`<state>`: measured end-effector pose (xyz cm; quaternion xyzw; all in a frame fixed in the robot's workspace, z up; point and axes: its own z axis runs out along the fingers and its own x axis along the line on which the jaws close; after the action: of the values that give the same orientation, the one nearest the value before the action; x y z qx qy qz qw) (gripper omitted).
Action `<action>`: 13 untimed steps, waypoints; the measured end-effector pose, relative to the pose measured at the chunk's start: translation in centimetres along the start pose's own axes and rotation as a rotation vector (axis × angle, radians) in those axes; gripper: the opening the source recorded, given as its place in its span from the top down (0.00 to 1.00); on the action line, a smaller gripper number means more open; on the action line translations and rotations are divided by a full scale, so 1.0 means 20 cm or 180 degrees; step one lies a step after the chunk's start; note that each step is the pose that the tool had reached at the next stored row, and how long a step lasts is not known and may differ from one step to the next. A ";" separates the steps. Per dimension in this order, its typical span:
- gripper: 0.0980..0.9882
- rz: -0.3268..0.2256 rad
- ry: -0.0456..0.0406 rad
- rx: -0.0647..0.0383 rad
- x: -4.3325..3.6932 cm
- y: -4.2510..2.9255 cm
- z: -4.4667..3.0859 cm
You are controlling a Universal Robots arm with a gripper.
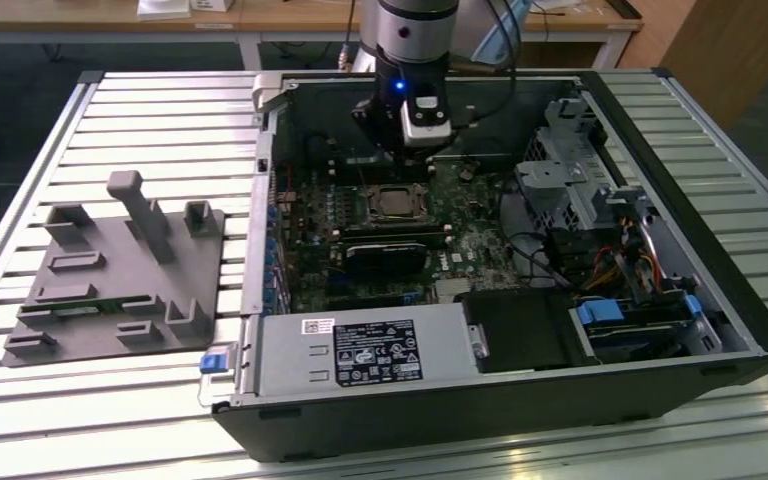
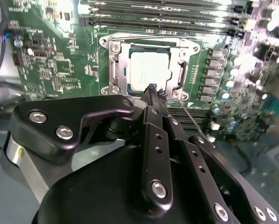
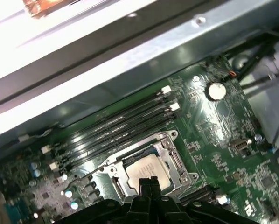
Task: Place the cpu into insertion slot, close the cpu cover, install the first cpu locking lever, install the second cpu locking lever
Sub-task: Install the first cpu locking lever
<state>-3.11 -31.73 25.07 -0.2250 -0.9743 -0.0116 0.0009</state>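
The cpu [image 2: 148,70] lies flat in the insertion slot [image 2: 186,44] on the green motherboard, its silver-grey top facing up. The cpu cover [image 2: 115,65] lies down around it as a silvery frame; in the first wrist view the cover [image 3: 174,158] frames the cpu [image 3: 146,171] the same way. My gripper [image 2: 154,90] hangs just above the socket's edge, its black fingers shut together with nothing seen between them. A thin metal rod [image 2: 191,119] runs out from the socket's corner beside the fingers. In the exterior view the gripper [image 1: 404,165] stands over the far edge of the cpu [image 1: 391,203].
Long memory slots [image 2: 167,18] run beside the socket. A black card [image 1: 387,250] sits nearer in the case, a power supply [image 1: 364,355] at the front, and a drive cage [image 1: 571,190] with cables on the exterior view's right. A grey fixture [image 1: 117,270] lies outside the case.
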 end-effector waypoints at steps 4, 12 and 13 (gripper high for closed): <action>0.99 -0.0234 0.0005 0.0002 0.000 0.000 0.000; 0.99 -0.0697 0.0015 0.0005 0.000 0.000 0.002; 0.99 -0.0754 0.0017 0.0005 0.000 0.000 0.002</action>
<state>-3.11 -31.73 25.03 -0.1082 -0.9941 -0.0114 0.0022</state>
